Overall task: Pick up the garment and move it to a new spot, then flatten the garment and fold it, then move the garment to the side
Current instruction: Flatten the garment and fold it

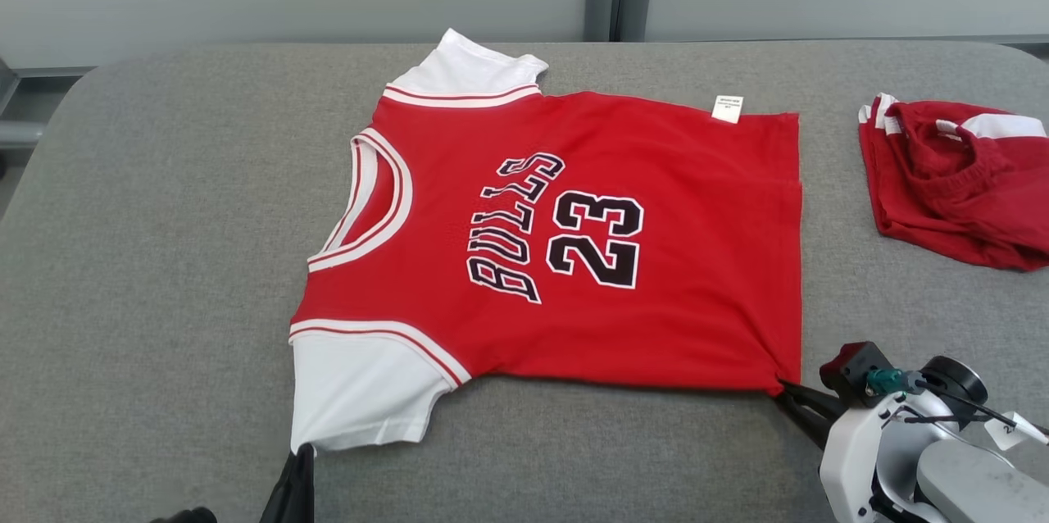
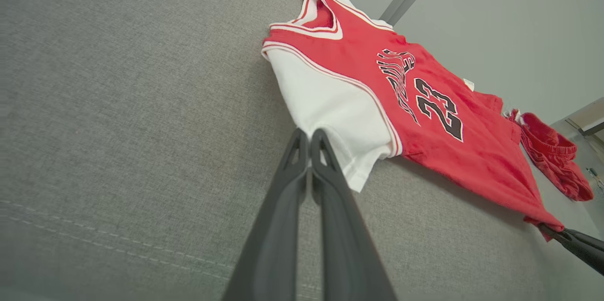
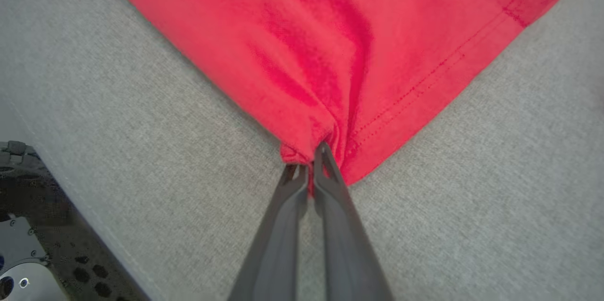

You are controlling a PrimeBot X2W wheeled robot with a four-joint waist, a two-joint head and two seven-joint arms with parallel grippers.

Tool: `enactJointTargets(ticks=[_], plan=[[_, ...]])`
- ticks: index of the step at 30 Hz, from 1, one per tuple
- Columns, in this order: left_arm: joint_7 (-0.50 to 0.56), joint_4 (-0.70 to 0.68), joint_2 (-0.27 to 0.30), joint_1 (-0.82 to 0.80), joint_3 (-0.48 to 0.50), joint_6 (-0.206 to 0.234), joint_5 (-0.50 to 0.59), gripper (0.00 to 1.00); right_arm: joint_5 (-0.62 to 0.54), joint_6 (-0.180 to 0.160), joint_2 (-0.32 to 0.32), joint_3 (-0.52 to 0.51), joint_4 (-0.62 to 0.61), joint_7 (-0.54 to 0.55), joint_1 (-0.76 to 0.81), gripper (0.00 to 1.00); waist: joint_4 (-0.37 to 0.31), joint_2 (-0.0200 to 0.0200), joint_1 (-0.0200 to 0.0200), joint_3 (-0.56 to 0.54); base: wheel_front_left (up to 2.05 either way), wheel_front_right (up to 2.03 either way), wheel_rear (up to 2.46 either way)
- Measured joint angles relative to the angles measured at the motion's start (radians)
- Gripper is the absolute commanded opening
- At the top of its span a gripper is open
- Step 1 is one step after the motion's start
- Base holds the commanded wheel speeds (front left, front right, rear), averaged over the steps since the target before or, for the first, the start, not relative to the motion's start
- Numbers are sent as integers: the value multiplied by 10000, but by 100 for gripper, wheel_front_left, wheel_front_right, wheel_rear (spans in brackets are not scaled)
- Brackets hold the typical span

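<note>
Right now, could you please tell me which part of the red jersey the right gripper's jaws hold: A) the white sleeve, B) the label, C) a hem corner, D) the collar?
C: the right gripper has its jaws shut on a bunched hem corner of the jersey.

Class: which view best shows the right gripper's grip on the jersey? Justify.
Right wrist view: the right gripper is shut on the jersey corner, bunched fabric close up. Head and left wrist views show it small, lower right.
</note>
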Motion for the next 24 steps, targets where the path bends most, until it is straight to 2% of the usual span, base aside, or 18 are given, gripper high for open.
enactJointTargets(ticks=[9,17,19,20,22,23,24], plan=[[336,-291,244,528,155,81,6,0,63,-180,-265,38,-213,52,424,0,-159,0,0,52,0,0,0],[748,-399,497,831,477,92,-23,0,79,-295,-253,27,-433,54,561,0,-280,0,0,82,0,0,0],[796,-360,502,881,476,92,-21,0,79,-307,-240,27,-435,54,592,16,-290,0,0,85,0,0,0],[849,-324,502,895,460,92,-23,0,94,-370,-226,21,-435,54,612,21,-298,0,0,89,0,0,0],[926,-226,499,895,433,92,-23,0,186,-387,-182,-2,-435,54,620,39,-313,0,0,95,0,0,0],[945,-153,510,891,412,92,6,0,205,-430,-151,-21,-435,54,631,65,-321,0,0,97,0,0,0],[955,-86,525,870,391,92,75,0,255,-458,-109,-52,-439,48,654,100,-331,0,0,97,0,0,0]])
